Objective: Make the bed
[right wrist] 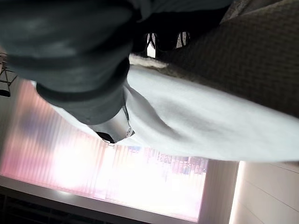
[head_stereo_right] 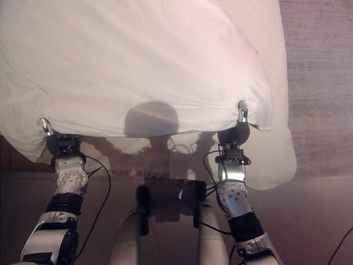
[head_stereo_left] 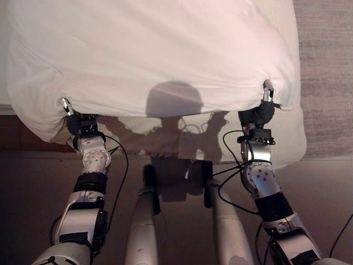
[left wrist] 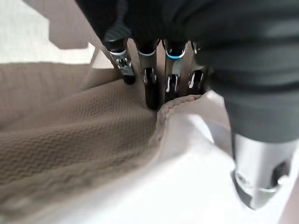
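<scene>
Fingers of the right hand [head_stereo_left: 263,110] pinch the white blanket [head_stereo_left: 154,55], its edge held up above the bed [head_stereo_left: 292,138], the left hand open at the edge.

Bedroom, bed [head_stereo_left: 287,144] with pale mattress, white duvet [head_stereo_left: 154,55] spread over it, grey carpet [head_stereo_left: 325,72] alongside, window blinds [right wrist: 70,158] backlit by daylight

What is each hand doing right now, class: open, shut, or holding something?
Left hand: open at the white duvet edge.
Right hand: shut on the white duvet edge.
</scene>
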### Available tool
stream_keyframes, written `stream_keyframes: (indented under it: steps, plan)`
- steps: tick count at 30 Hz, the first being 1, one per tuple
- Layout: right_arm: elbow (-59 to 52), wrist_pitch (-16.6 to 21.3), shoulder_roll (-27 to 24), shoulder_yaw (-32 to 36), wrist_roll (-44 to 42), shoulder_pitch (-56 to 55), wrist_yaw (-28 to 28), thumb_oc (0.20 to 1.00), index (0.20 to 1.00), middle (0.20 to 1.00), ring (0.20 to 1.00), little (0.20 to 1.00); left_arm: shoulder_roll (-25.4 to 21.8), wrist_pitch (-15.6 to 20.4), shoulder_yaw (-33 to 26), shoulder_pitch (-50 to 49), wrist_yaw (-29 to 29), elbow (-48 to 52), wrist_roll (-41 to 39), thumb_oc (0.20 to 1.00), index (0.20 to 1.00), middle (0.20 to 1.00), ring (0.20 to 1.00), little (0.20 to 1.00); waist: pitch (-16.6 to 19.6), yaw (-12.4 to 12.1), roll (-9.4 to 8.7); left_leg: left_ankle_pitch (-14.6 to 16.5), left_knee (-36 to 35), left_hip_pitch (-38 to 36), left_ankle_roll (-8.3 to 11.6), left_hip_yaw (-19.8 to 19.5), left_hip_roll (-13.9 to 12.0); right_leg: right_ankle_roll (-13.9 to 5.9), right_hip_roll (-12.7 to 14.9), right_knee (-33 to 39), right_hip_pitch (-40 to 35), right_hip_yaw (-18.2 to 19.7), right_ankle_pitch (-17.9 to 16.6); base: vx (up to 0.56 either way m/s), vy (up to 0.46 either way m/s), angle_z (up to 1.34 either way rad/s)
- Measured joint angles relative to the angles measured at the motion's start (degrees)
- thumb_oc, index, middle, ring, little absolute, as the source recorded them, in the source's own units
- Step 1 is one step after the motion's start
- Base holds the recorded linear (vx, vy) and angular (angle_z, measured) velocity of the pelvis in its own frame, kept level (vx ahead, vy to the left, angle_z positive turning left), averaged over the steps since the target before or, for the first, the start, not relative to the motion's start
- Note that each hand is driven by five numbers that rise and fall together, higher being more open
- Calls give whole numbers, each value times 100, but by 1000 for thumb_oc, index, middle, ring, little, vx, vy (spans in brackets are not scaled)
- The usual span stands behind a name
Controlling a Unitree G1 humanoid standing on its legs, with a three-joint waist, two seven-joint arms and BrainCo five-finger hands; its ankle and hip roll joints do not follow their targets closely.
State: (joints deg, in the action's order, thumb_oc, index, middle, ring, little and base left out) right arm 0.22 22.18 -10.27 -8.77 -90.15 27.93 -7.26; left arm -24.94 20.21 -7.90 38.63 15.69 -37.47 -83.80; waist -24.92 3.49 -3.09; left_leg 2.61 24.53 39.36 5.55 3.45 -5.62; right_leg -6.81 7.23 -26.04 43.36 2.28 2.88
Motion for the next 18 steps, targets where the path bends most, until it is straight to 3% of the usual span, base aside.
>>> stream_keyframes:
  steps: [7, 13, 14, 15, 18]
  plan:
    - [1, -8, -44, 0, 1, -51, 46, 200, 200, 200, 200, 200, -179, -465, 265, -19, 277, 40, 435, 1000, 1000, 1000, 1000, 1000, -1, -120, 72, -1, -20, -64, 0, 26, 1, 3, 6, 4, -48, 19, -6, 0, 0, 0]
    - [1, -58, -62, 0, 3, -78, 138, 200, 200, 200, 200, 200, -289, -597, 315, 5, 346, 35, 436, 1000, 1000, 1000, 1000, 1000, -1, -117, 98, -2, -20, -77, -1, 26, 4, 3, 9, 4, -62, 18, -6, 0, 0, 0]
    - [1, -62, -63, 0, 3, -82, 151, 200, 200, 200, 200, 200, -296, -598, 336, 5, 346, 35, 436, 285, 285, 285, 285, 285, -1, -118, 99, -2, -20, -77, -1, 26, 4, 3, 9, 3, -62, 18, -6, 0, 0, 0]
    - [1, -68, -67, 0, 5, -90, 165, 200, 200, 200, 200, 200, -303, -596, 373, 10, 354, 35, 436, 200, 200, 200, 200, 200, -2, -112, 100, -2, -20, -78, -1, 26, 2, 3, 9, 5, -62, 18, -6, 0, 0, 0]
    - [0, -82, -63, 1, 6, -110, 204, 200, 200, 200, 200, 200, -146, -436, 388, 127, 490, 98, 437, 200, 200, 200, 200, 200, -2, -114, 102, -5, -22, -79, -4, 34, 2, 3, 9, 3, -62, 19, -6, 0, 0, 0]
